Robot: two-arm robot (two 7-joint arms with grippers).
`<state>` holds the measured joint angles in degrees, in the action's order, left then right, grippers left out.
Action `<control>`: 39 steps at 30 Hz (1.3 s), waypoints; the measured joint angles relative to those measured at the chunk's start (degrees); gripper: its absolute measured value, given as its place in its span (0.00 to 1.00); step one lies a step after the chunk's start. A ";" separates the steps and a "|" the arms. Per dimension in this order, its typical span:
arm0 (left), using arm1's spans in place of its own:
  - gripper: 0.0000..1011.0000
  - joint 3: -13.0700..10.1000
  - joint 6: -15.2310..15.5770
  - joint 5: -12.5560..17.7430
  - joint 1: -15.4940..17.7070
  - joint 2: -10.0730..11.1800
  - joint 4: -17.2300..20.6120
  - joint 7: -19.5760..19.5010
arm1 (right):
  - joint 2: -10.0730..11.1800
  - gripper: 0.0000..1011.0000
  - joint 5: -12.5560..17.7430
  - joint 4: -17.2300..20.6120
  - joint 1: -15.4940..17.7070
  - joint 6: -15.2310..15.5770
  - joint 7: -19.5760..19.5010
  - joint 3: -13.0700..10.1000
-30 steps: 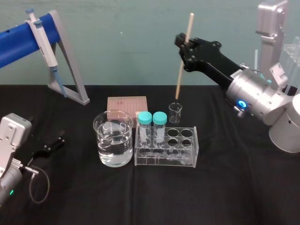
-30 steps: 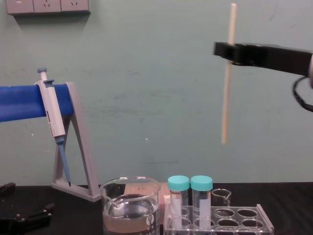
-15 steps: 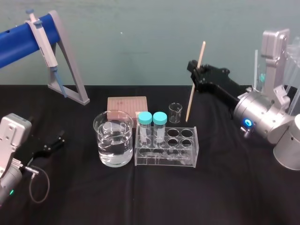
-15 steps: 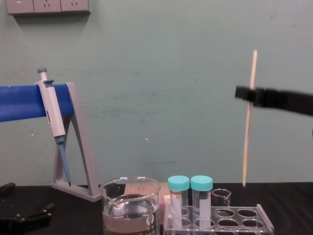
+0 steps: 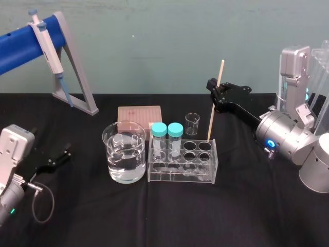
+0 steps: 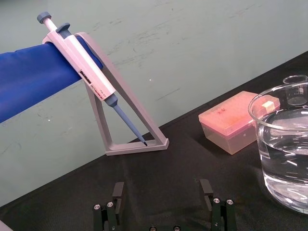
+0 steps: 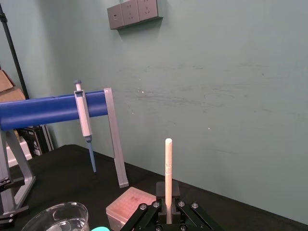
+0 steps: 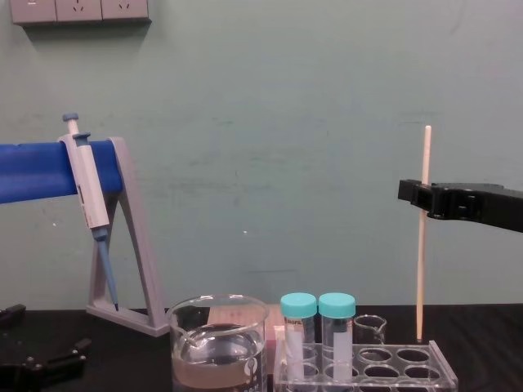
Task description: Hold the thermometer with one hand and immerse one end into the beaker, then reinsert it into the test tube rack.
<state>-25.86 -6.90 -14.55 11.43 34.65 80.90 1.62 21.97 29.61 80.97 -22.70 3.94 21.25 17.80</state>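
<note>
Holding thermometer clenched in right gripper jaws, tip at rack hole; may snag rim if tilted. Leaving left gripper idle, jaws released.

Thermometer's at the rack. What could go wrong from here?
1. The thermometer, shut in the right gripper, leans slightly with its tip at the back right hole of the rack; it could catch the rim and shove it.
2. The grip sits high on the rod, so the tip may swing and miss.
3. The small beaker stands close behind the rack and could be knocked.
The left gripper lies open, far left.
</note>
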 joint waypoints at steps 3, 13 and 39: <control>0.99 0.00 0.00 0.00 0.00 0.00 0.00 0.00 | -0.15 0.05 -0.13 -0.62 -0.12 -0.38 0.45 -0.01; 0.99 0.00 0.00 0.00 0.00 0.00 0.00 0.00 | -0.46 0.05 -1.47 -2.99 -0.89 -1.67 2.19 1.08; 0.99 0.00 0.00 0.00 0.00 0.00 0.00 0.00 | -1.88 0.05 -4.14 -8.04 -1.75 -4.73 4.84 2.51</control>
<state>-25.86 -6.90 -14.55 11.43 34.65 80.90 1.62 20.08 25.48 72.93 -24.46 -0.79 26.08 20.31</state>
